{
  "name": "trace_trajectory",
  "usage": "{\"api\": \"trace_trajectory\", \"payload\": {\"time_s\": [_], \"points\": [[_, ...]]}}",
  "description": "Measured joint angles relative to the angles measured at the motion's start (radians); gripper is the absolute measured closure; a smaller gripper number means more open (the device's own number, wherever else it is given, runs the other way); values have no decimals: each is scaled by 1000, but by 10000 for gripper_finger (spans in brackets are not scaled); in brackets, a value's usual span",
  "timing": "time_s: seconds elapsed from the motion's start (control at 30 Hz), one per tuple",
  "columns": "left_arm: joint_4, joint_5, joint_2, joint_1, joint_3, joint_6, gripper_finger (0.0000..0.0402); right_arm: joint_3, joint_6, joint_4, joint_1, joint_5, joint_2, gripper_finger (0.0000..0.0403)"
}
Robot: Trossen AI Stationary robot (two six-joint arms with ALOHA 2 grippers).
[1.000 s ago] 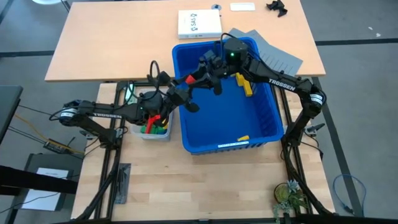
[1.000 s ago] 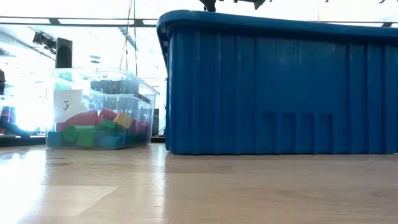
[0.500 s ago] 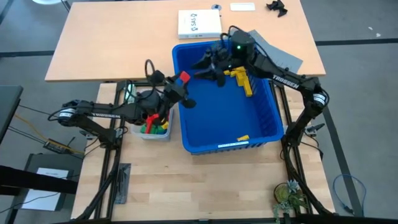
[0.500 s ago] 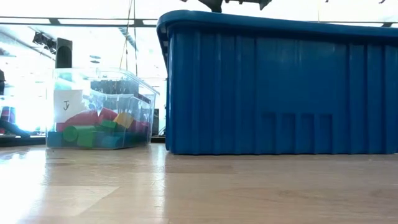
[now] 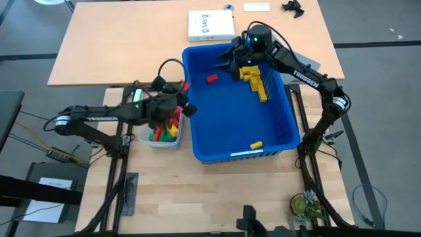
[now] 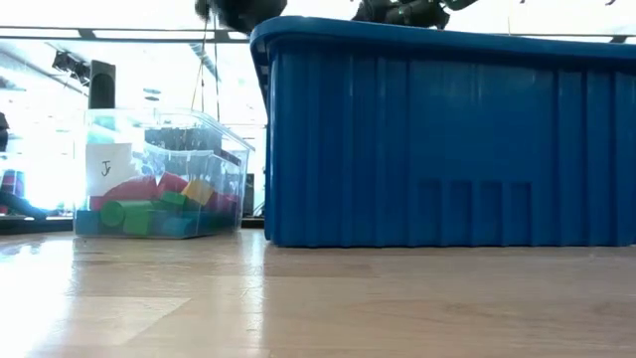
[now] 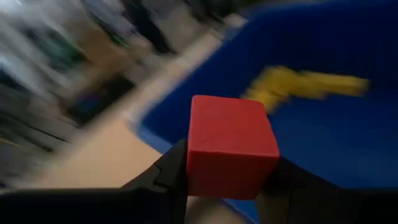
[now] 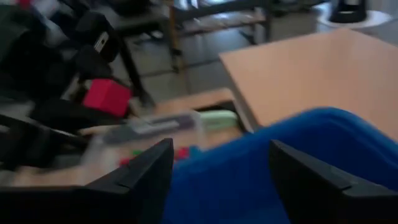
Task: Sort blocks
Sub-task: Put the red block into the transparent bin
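Observation:
My left gripper (image 5: 184,91) hangs over the blue bin's left rim (image 5: 187,125), above the clear tub (image 5: 162,139), shut on a red block (image 7: 231,149), also seen as the red block (image 8: 107,96) in the right wrist view. My right gripper (image 5: 227,64) stands open and empty over the bin's far part. On the bin floor lie another red block (image 5: 212,78), a row of yellow blocks (image 5: 255,81) and one yellow block (image 5: 256,145). The tub holds several blocks (image 6: 149,211). My left gripper pinches the red block by two opposite sides (image 7: 196,168) between its two fingers (image 7: 168,177). The fingers come nearly level from the table's left. The block is lifted clear, with its upper and front faces free.
The blue bin (image 6: 447,139) fills the table's middle, its walls high. A white box (image 5: 210,25) and a grey sheet (image 5: 297,58) lie on the far table. Bare wood (image 5: 217,191) stretches along the near edge.
My left gripper has carried the red block toward the table's left, from over the bin to its left rim, and has sunk a little. My right gripper has drawn back toward the bin's far right corner. The red block on the bin floor now shows.

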Motion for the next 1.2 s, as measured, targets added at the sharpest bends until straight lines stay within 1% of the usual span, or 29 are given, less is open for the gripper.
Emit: {"api": "trace_trajectory", "payload": {"time_s": [0.1,0.2,0.3,0.37,0.43,0.5,0.7,0.83,0.9,0.97,1.2], "points": [[-248,236,-29,78,0,-249,261,0,-61,-38,-5,75,0,146],[-476,426,-32,141,0,-419,261,0,-98,-51,-5,134,1,150],[-648,570,-33,176,0,-518,261,0,-110,-48,-4,221,1,154],[-722,617,-33,191,-11,-559,261,0,-123,-50,-4,289,1,154],[-769,629,-32,202,-31,-597,260,0,-125,-48,-4,344,1,154],[-774,631,-32,211,-55,-613,243,-1,-125,-45,-5,355,1,152],[-718,643,-32,234,-102,-634,143,-1,-130,-38,-4,344,22,151],[-669,637,-32,238,-102,-605,100,-2,-164,-40,-6,345,101,150],[-660,635,-32,238,-103,-601,90,-2,-225,-37,-7,351,152,149],[-654,634,-32,238,-103,-601,85,-2,-324,-29,-7,361,206,150],[-657,634,-32,236,-103,-601,84,-2,-660,15,-16,405,366,165]]}}
